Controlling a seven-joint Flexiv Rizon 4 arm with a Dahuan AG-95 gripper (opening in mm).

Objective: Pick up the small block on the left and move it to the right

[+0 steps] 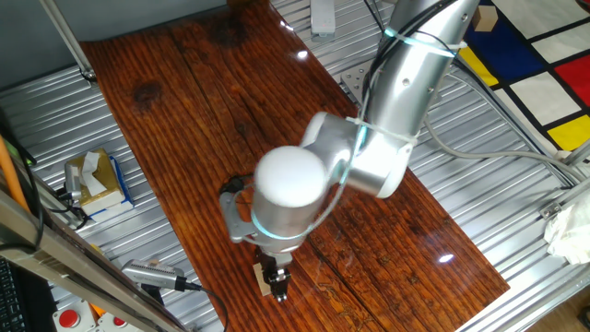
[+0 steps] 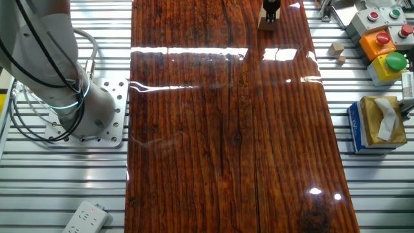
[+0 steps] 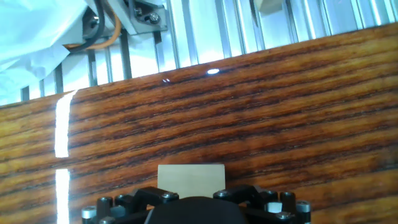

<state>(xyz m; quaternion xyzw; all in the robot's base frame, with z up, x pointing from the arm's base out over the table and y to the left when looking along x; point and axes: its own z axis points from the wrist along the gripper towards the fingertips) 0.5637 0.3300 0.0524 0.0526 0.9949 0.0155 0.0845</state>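
The small block point(image 1: 263, 279) is a light-tan wooden piece at the near end of the brown wooden table point(image 1: 212, 120), close to its edge. My gripper point(image 1: 277, 288) points straight down with its black fingers wide open above the block, not holding it. In the other fixed view the block point(image 2: 266, 24) sits just under the gripper point(image 2: 270, 13) at the top of the frame, low over the wood. The hand view shows the block's flat face point(image 3: 191, 176) right in front of the hand's black body point(image 3: 193, 210). The fingertips themselves are hidden.
A yellow-and-blue tissue box point(image 2: 374, 123) stands on the metal rails beside the table. Red and green button boxes point(image 2: 387, 52) and two loose wooden bits point(image 2: 336, 50) lie near the block's end. A white power strip point(image 2: 84, 218) lies at the opposite corner.
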